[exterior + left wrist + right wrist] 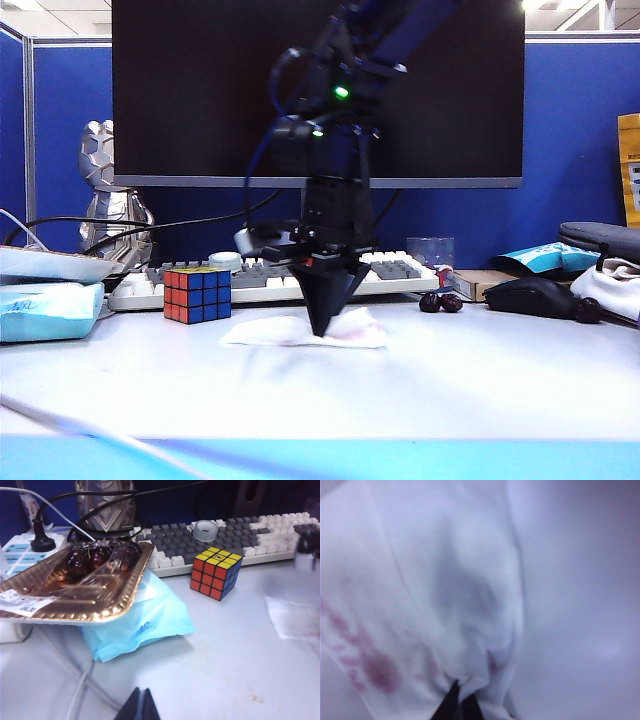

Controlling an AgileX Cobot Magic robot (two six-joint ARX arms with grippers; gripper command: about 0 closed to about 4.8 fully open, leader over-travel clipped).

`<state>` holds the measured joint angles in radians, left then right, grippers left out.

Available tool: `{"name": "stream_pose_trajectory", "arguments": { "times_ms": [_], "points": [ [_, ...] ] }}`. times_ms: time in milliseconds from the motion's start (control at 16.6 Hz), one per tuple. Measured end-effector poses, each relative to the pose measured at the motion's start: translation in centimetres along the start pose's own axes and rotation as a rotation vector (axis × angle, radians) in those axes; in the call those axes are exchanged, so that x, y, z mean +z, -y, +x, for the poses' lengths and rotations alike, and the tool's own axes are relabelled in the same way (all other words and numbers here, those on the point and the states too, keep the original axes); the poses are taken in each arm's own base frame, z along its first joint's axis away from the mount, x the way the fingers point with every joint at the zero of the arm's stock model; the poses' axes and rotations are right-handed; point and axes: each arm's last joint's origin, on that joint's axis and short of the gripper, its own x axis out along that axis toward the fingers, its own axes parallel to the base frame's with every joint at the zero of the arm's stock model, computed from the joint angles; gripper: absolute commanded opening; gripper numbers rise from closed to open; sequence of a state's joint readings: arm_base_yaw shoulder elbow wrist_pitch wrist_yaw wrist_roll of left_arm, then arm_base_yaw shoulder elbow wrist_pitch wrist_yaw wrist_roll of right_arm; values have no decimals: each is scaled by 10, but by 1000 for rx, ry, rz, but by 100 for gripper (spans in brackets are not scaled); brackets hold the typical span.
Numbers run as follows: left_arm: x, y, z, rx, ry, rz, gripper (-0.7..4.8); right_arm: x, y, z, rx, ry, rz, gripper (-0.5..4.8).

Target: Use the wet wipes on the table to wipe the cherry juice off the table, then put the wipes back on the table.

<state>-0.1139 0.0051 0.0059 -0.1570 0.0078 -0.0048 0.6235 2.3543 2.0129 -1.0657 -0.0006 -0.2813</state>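
One white wet wipe, pink-stained, is pinched by the right gripper, jaws clamped together on a fold of it, tips pointed down at mid table. The wipe is spread on the table in front of the keyboard, just right of the puzzle cube. The left gripper is seen with fingers together, holding nothing, above the table near the tissue pack.

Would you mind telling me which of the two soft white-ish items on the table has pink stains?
The thin white wet wipe, pinched in the right gripper mid-table, shows pink smears. The bulky light-blue tissue pack at the left edge shows none.
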Motion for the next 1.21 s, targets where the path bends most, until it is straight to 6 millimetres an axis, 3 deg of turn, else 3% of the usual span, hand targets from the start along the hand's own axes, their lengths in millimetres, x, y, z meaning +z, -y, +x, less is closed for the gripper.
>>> {"name": "stream_pose_trajectory", "arguments": {
  "times_ms": [181, 241, 362, 483, 603, 724, 784, 845, 1026, 1146, 1207],
  "points": [
    [0, 0, 0, 0, 0, 0, -2, -9, 0, -2, -84, -111, 82, -1],
    [0, 0, 0, 0, 0, 0, -2, -25, 16, -2, -139, -231, 162, -1],
    [0, 0, 0, 0, 0, 0, -2, -49, 35, -1, -44, -386, 234, -1],
    [0, 0, 0, 0, 0, 0, -2, -46, 13, -1, 260, -357, 262, -1],
    [0, 0, 0, 0, 0, 0, -2, -38, -12, 7, 443, -335, 248, -1],
    [0, 0, 0, 0, 0, 0, -2, -30, -23, 7, 422, -289, 209, -1],
    [0, 0, 0, 0, 0, 0, -2, -26, -29, 3, 303, -277, 173, -1],
    [0, 0, 0, 0, 0, 0, -2, -21, -24, 0, 144, -237, 153, -1],
    [0, 0, 0, 0, 0, 0, -2, -16, 19, 0, -171, -120, 228, -1],
    [0, 0, 0, 0, 0, 0, -2, -20, 42, 2, -280, -105, 275, -1],
    [0, 0, 0, 0, 0, 0, -2, -28, 66, 2, -331, -110, 328, -1]
  ]
}}
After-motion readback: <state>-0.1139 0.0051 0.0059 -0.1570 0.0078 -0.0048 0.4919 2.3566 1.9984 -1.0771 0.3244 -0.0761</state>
